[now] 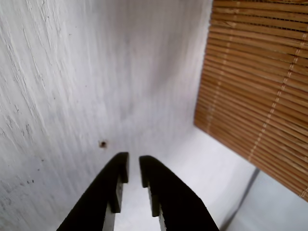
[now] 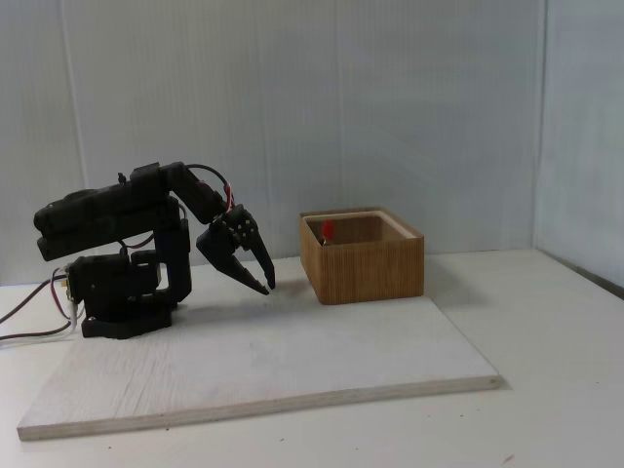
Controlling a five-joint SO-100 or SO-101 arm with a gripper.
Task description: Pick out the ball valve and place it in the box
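The box, light brown grained wood with an open top, stands at the back right corner of the white board. Inside it, by the left wall, the red lever tip of the ball valve pokes up; its body is hidden by the box wall. My arm is folded back at the left, and my gripper hangs low over the board, left of the box and apart from it. In the wrist view the black gripper has its jaws nearly together, a thin slit between them and nothing held. The box wall stands to the right.
A white wooden board lies on the pale table, with the arm's base on its left end. Cables trail off to the left. A small dark spot marks the board ahead of the fingers. White walls stand behind and at the right.
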